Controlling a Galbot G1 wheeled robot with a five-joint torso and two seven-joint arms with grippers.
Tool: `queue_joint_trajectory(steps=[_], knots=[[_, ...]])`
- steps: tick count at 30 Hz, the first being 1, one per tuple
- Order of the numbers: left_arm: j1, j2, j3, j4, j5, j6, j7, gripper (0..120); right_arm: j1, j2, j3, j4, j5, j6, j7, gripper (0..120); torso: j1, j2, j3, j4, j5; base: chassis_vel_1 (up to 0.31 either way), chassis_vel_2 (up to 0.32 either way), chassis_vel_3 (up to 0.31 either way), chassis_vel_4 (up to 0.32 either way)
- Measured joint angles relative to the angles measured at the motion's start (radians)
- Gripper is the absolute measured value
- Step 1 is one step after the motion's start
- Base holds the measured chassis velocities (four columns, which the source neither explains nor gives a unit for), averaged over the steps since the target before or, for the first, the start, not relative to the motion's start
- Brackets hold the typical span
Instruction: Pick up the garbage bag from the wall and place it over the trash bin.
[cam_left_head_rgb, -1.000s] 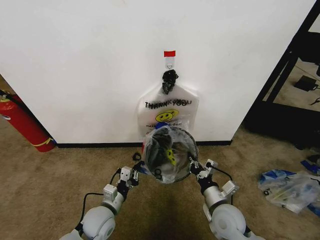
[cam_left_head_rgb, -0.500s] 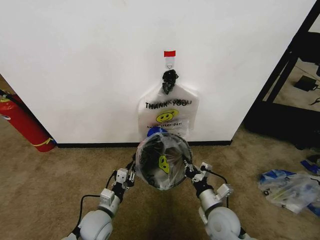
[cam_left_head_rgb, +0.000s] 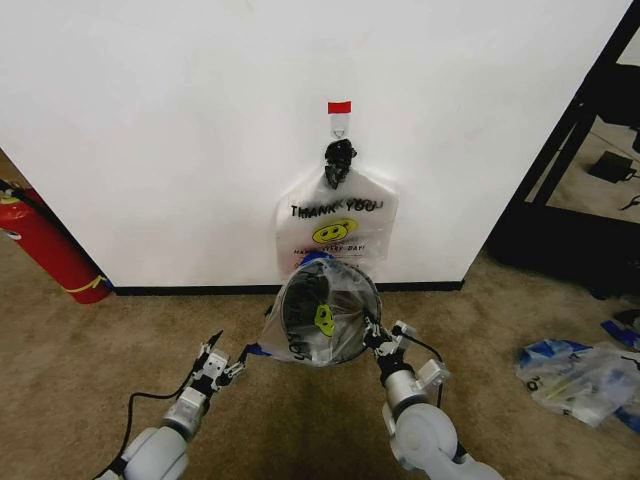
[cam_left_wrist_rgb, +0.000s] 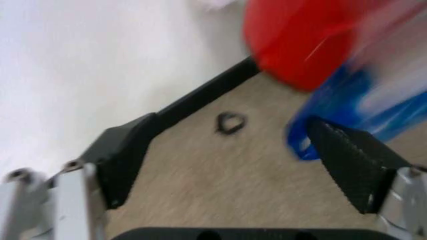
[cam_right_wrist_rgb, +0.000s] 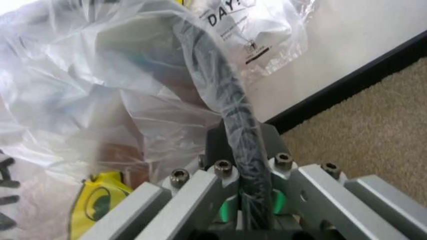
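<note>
The garbage bag (cam_left_head_rgb: 300, 335), thin clear plastic with a yellow smiley, is draped over the round black mesh trash bin (cam_left_head_rgb: 330, 305), whose mouth tilts toward me in front of the wall (cam_left_head_rgb: 180, 150). My right gripper (cam_left_head_rgb: 378, 340) is shut on the bin's rim through the bag. The right wrist view shows the black rim (cam_right_wrist_rgb: 230, 115), wrapped in bag plastic (cam_right_wrist_rgb: 100, 90), running between that gripper's (cam_right_wrist_rgb: 243, 155) fingers. My left gripper (cam_left_head_rgb: 222, 362) hangs open to the left, one finger still touching the bag's blue corner. In the left wrist view its fingers (cam_left_wrist_rgb: 350, 160) stand wide, with the bin's red base (cam_left_wrist_rgb: 300, 45) beyond and a blue bag patch (cam_left_wrist_rgb: 347, 107) at one fingertip.
A similar flat bag (cam_left_head_rgb: 338, 225) with a black knotted top hangs from the red-taped hook (cam_left_head_rgb: 339, 107). A red fire extinguisher (cam_left_head_rgb: 40, 245) leans at the left. A clear-and-blue plastic bundle (cam_left_head_rgb: 575, 375) lies on the carpet at the right, near a black frame (cam_left_head_rgb: 560, 160). A small black ring (cam_left_wrist_rgb: 231, 122) lies by the baseboard.
My left gripper has let go of the bag and bin and drawn back to the left, now open. The right gripper keeps its hold; the bin has shifted slightly toward me.
</note>
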Motion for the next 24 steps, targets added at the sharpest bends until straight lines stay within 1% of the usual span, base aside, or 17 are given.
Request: queue_joint_trajectory(steps=[2, 3, 8, 10, 11, 12, 14, 15, 16, 17, 18, 19, 20, 21, 22, 23, 24], knots=[[-0.008, -0.006, 0.002, 0.013, 0.000, -0.039, 0.038, 98, -0.001, 0.001, 0.000, 0.001, 0.000, -0.001, -0.001, 0, 0.000, 0.000, 0.000, 0.0000, -0.0001, 0.000, 0.000, 0.000, 0.000], [-0.016, -0.012, 0.004, 0.022, 0.001, -0.056, 0.051, 99, -0.003, 0.000, -0.001, 0.005, 0.000, -0.002, -0.003, 0, 0.000, 0.000, 0.000, 0.0000, 0.0000, 0.000, 0.000, 0.000, 0.000], [-0.036, -0.028, 0.006, 0.048, 0.011, -0.103, 0.092, 100, -0.013, -0.008, 0.000, 0.023, 0.001, -0.007, -0.004, 0, 0.000, 0.000, 0.000, -0.0003, -0.0003, 0.000, 0.000, 0.000, 0.000], [-0.031, -0.019, -0.015, 0.049, 0.014, -0.133, 0.180, 100, -0.016, -0.010, 0.009, 0.026, 0.001, -0.007, -0.005, 0, 0.000, 0.000, 0.000, -0.0002, -0.0002, 0.000, 0.000, 0.000, 0.000], [-0.031, -0.019, -0.015, 0.049, 0.014, -0.133, 0.180, 100, -0.016, -0.010, 0.009, 0.026, 0.001, -0.007, -0.005, 0, 0.000, 0.000, 0.000, -0.0002, -0.0002, 0.000, 0.000, 0.000, 0.000], [-0.029, -0.016, -0.023, 0.049, 0.018, -0.143, 0.204, 100, -0.016, -0.010, 0.011, 0.026, 0.001, -0.007, -0.005, 0, 0.000, 0.000, 0.000, -0.0001, -0.0001, 0.000, 0.000, 0.000, 0.000], [-0.021, -0.007, -0.055, 0.049, 0.036, -0.175, 0.274, 100, -0.015, -0.010, 0.017, 0.024, 0.002, -0.007, -0.006, 0, 0.000, 0.000, 0.000, -0.0002, -0.0001, 0.000, 0.000, 0.000, 0.000], [-0.013, -0.004, -0.083, 0.046, 0.054, -0.199, 0.330, 100, -0.011, -0.008, 0.021, 0.017, 0.002, -0.006, -0.007, 0, 0.000, 0.000, 0.000, -0.0001, -0.0001, 0.000, 0.000, 0.000, 0.000], [-0.009, -0.003, -0.093, 0.044, 0.059, -0.208, 0.351, 100, -0.009, -0.008, 0.022, 0.013, 0.002, -0.005, -0.007, 0, 0.000, 0.000, 0.000, -0.0001, 0.0000, 0.000, 0.000, 0.000, 0.000], [0.005, 0.000, -0.141, 0.030, 0.066, -0.245, 0.450, 100, -0.002, -0.004, 0.024, -0.002, 0.002, -0.003, -0.008, 0, 0.000, 0.000, 0.000, 0.0001, -0.0003, 0.000, 0.000, 0.000, 0.000], [0.017, 0.002, -0.174, 0.016, 0.060, -0.271, 0.517, 100, 0.003, -0.001, 0.024, -0.013, 0.003, -0.002, -0.008, 0, 0.000, 0.000, 0.000, -0.0001, 0.0000, 0.000, 0.000, 0.000, 0.000], [0.026, 0.003, -0.194, 0.005, 0.050, -0.290, 0.557, 100, 0.007, 0.003, 0.024, -0.023, 0.004, -0.001, -0.008, 0, 0.000, 0.000, 0.000, -0.0001, 0.0002, 0.000, 0.000, 0.000, 0.000], [0.026, 0.003, -0.194, 0.005, 0.050, -0.290, 0.557, 100, 0.007, 0.003, 0.024, -0.023, 0.004, -0.001, -0.008, 0, 0.000, 0.000, 0.000, -0.0001, 0.0002, 0.000, 0.000, 0.000, 0.000], [0.038, 0.003, -0.221, -0.012, 0.035, -0.323, 0.601, 100, 0.012, 0.007, 0.022, -0.036, 0.004, 0.001, -0.008, 0, 0.000, 0.000, 0.000, 0.0002, 0.0001, 0.000, 0.000, 0.000, 0.000], [0.042, 0.002, -0.232, -0.020, 0.030, -0.340, 0.610, 100, 0.015, 0.010, 0.020, -0.043, 0.004, 0.002, -0.008, 0, 0.000, 0.000, 0.000, 0.0001, -0.0001, 0.000, 0.000, 0.000, 0.000], [0.053, -0.003, -0.251, -0.054, 0.014, -0.378, 0.599, 100, 0.022, 0.019, 0.012, -0.060, 0.001, 0.005, -0.008, 0, 0.000, 0.000, 0.000, 0.0000, 0.0000, 0.000, 0.000, 0.000, 0.000], [0.068, -0.007, -0.252, -0.097, -0.007, -0.381, 0.551, 100, 0.028, 0.025, 0.003, -0.072, -0.006, 0.007, -0.007, 0, 0.000, 0.000, 0.000, -0.0001, 0.0000, 0.000, 0.000, 0.000, 0.000]])
